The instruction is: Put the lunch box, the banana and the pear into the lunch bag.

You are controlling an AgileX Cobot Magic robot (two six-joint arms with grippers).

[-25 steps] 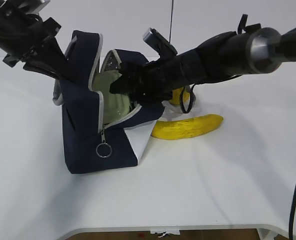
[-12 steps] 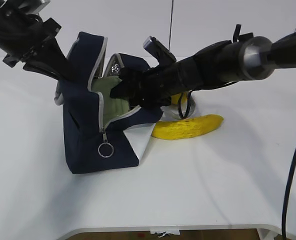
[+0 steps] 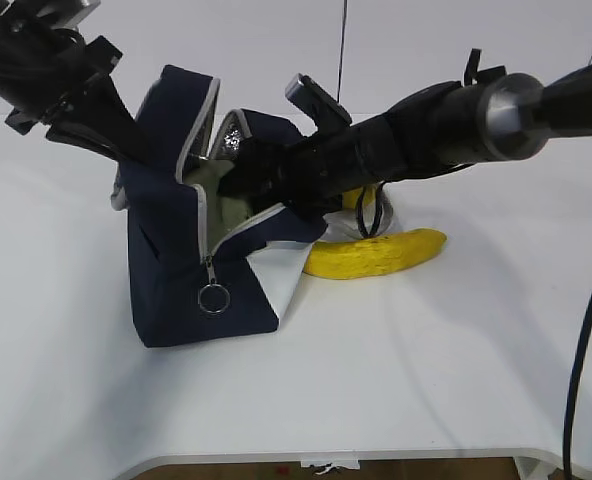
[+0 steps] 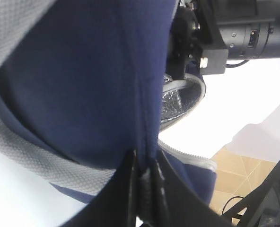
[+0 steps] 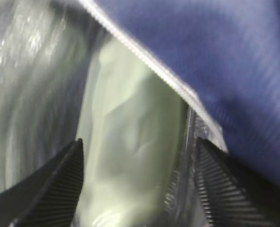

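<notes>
The navy lunch bag (image 3: 176, 280) stands at the left with its top flap held up. My left gripper (image 3: 126, 140) is shut on the flap's seam, seen close in the left wrist view (image 4: 144, 163) against navy fabric (image 4: 83, 71). My right gripper (image 3: 238, 178) reaches into the bag's mouth and is opening at the lunch box (image 3: 216, 205). The box's pale green lid (image 5: 130, 127) fills the space between the wide-set jaws (image 5: 139, 144), under the bag's zipper edge (image 5: 225, 56). The banana (image 3: 376, 255) lies on the table right of the bag. The pear (image 3: 353, 196) is mostly hidden behind my right arm.
The silver lining (image 5: 26, 56) shows inside the bag. The zipper's ring pull (image 3: 213, 298) hangs at the bag's front corner. A black cable (image 3: 588, 380) hangs at the right edge. The white table's front edge (image 3: 326, 458) runs along the bottom.
My right gripper has pushed the lunch box further into the bag, so less green lid shows. The flap has shifted slightly. The banana and pear have not moved.
</notes>
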